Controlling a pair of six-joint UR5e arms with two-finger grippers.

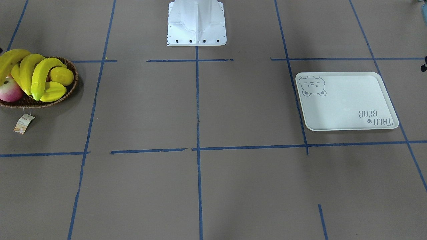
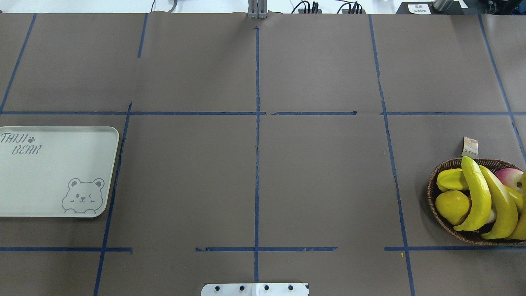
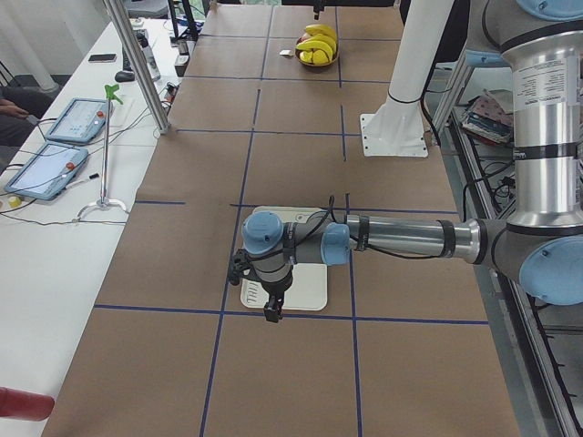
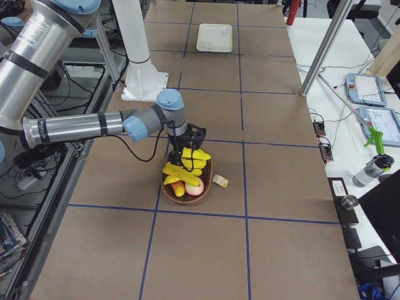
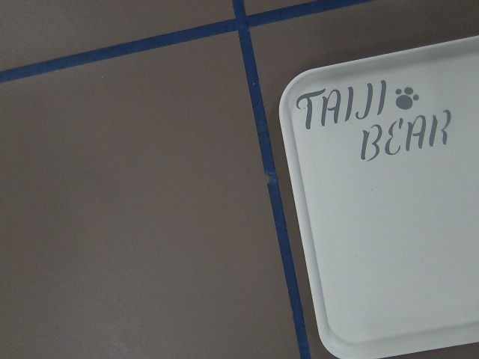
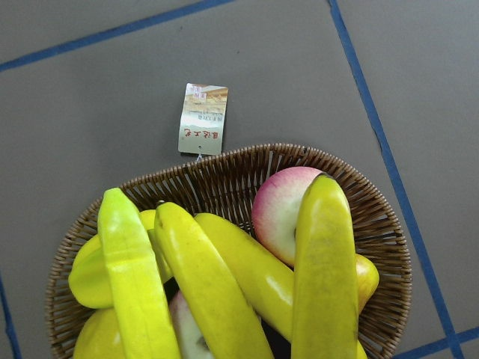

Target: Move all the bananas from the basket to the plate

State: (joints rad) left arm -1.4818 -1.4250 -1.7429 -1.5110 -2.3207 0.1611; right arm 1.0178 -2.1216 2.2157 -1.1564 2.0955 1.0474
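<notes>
Directly beneath the right hand sits the basket, a shallow round bowl of dark-brown wicker. One paper tag lies on the desk just past the rim, on the side away from the robot. All four bananas are in the basket. They are long, curved and glossy yellow, and lie side by side on top of the other fruit, their ends overhanging the rim. Packed in with them are two pink-and-cream round fruits, one ridged yellow starfruit and one round lemon. The hand hangs close above this pile, its fingers pointing down and spread. The left hand hovers over the near edge of the single plate, a pale cream rectangular tray with rounded corners, a grey bear face and grey "TAIJI BEAR" lettering. Its fingers are parted too. Between the two hands runs a broad stretch of brown desk crossed by blue tape lines. The robot's white base stands at the robot-side edge of it.
</notes>
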